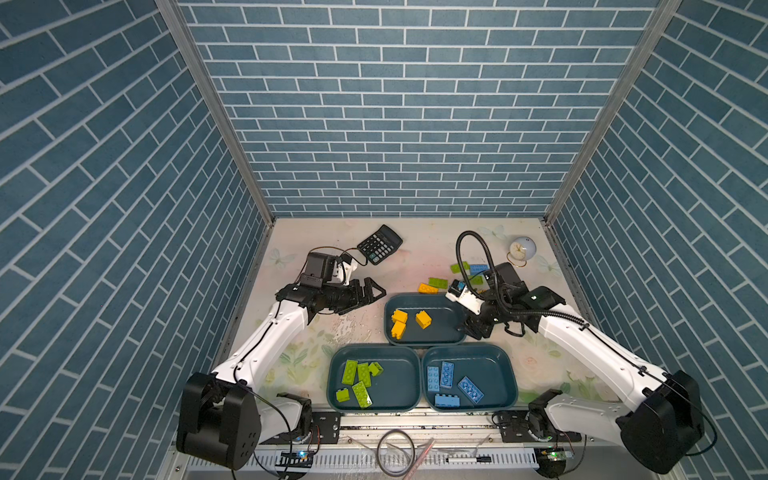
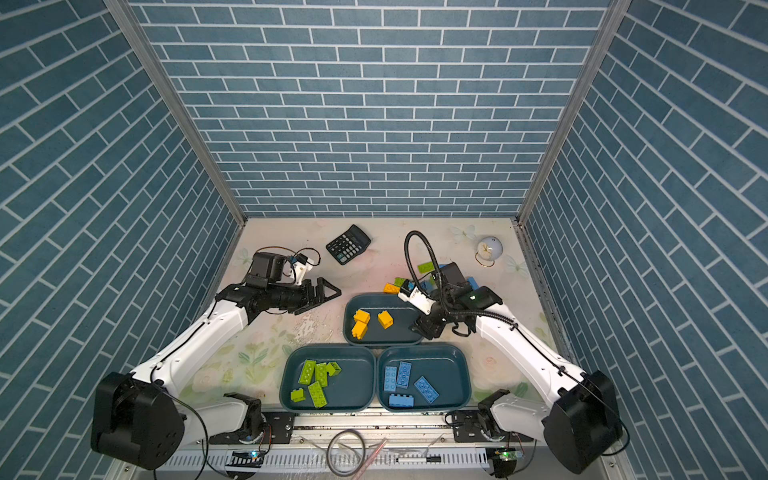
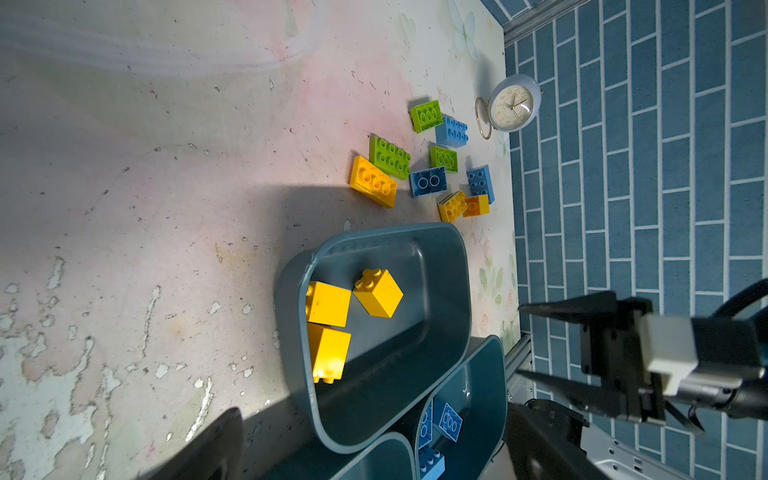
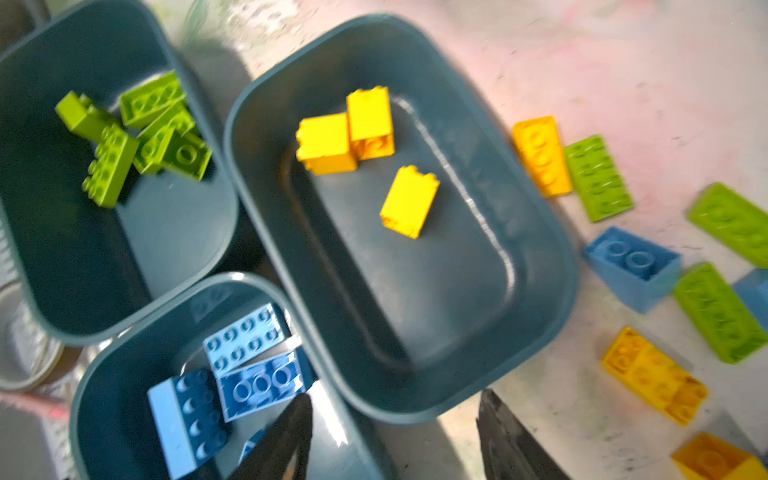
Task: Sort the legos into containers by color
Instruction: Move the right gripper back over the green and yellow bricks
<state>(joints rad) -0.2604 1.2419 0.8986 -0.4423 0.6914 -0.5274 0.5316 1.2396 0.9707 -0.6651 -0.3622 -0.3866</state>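
Holding maybe 5 grn legos: container.

The left arm stretches forward and inward from its base. Its wrist is rolled so that the left gripper lies level and points toward the middle, jaws wide apart and empty. The right arm also reaches forward and inward, bent at the wrist so the right gripper tips downward; in the right wrist view its fingers stand parted with nothing between them.
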